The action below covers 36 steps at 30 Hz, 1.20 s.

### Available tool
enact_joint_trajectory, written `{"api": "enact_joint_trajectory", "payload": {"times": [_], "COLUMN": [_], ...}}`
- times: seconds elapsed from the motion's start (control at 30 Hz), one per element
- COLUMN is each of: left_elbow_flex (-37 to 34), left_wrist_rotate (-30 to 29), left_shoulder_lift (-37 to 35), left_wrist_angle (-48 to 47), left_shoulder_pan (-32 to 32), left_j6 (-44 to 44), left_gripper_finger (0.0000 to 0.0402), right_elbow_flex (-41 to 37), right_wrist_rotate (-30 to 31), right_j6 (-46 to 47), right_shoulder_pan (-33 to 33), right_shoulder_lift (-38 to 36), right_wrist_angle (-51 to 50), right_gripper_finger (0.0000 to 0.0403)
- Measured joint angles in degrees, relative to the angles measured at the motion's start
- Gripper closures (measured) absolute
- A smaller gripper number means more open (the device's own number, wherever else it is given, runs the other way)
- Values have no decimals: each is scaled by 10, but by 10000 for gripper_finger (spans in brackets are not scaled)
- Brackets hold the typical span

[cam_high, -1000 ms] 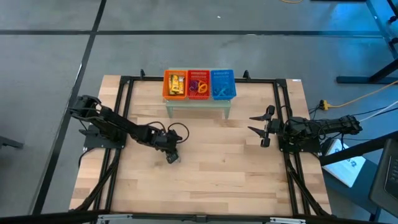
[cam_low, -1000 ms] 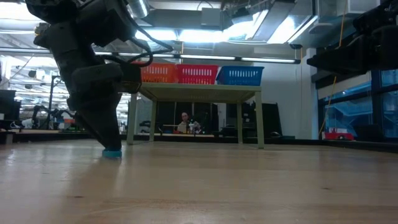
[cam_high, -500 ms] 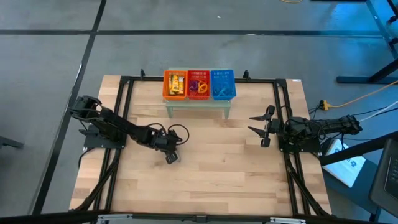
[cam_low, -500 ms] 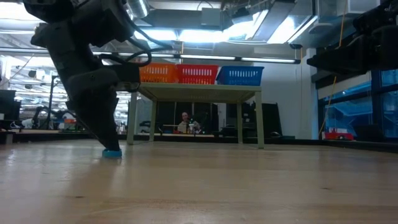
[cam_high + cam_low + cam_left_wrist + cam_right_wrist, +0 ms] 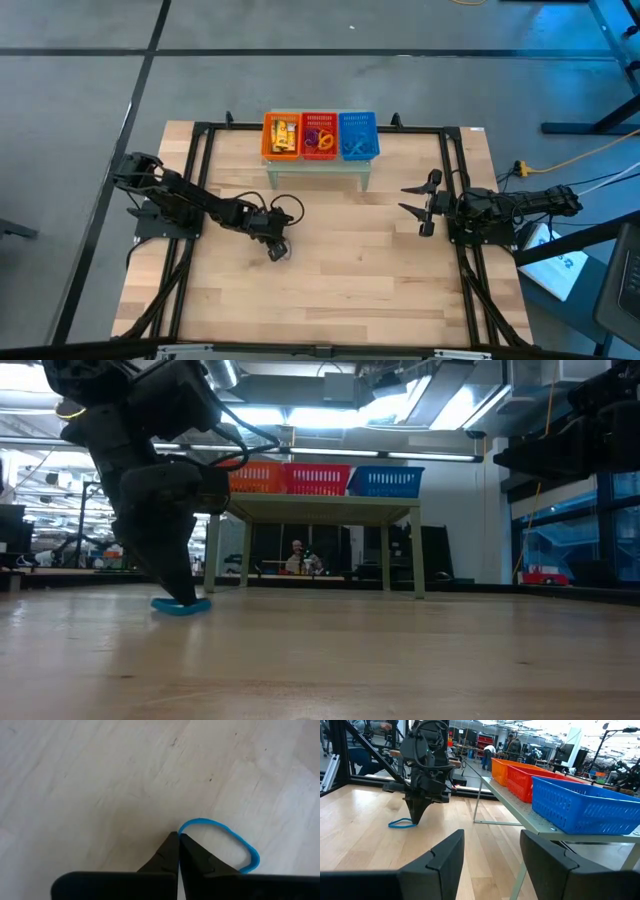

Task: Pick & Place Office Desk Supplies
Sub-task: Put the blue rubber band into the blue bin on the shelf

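Observation:
A thin blue loop (image 5: 226, 834) lies on the wooden table left of centre, also seen in the low view (image 5: 183, 606) and the right wrist view (image 5: 402, 824). My left gripper (image 5: 278, 250) stands over it, pointing steeply down, shut on one end of it. My right gripper (image 5: 409, 199) hovers open at the table's right side, holding nothing. Other small supplies lie in the orange basket (image 5: 282, 135) and the red basket (image 5: 319, 135). My left gripper pinches one end of the blue loop (image 5: 182, 829) between its two fingertips (image 5: 171, 851). The fingers come from above, slanting down toward the table. The rest of the loop (image 5: 196, 606) lies flat on the table beside the fingertips.
Orange, red and blue (image 5: 358, 135) mesh baskets stand in a row on a small raised stand (image 5: 318, 168) at the table's far middle. A black frame (image 5: 200, 180) runs along the table's sides. Bare wood spreads between the arms and toward the near edge.
My left gripper has shut its fingers on the blue loop while staying almost in place. In the low view the loop now shows longer along the table beside the fingertips than before. My right arm has kept still.

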Motion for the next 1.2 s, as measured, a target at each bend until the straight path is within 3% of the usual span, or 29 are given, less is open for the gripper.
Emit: {"api": "enact_joint_trajectory", "payload": {"times": [0.43, 0.67, 1.0, 1.1, 1.2], "left_elbow_flex": [-1, 0, 4, 37, 86], "left_wrist_rotate": [-13, -25, -46, -42, -2], "left_shoulder_lift": [-119, -204, -317, -342, -348], "left_wrist_angle": [12, 107, 351, 345, 288], "left_shoulder_pan": [20, 29, 55, 88, 141], "left_j6": [0, 28, 167, 239, 289], "left_gripper_finger": [400, 400, 399, 400, 400], "right_elbow_flex": [0, 0, 0, 0, 0], "right_wrist_rotate": [0, 0, 0, 0, 0], "right_j6": [0, 0, -2, -2, -2], "right_shoulder_pan": [0, 0, 0, 0, 0], "right_shoulder_lift": [0, 0, 0, 0, 0], "right_wrist_angle": [0, 0, 0, 0, 0], "right_gripper_finger": [208, 208, 208, 207, 207]}}
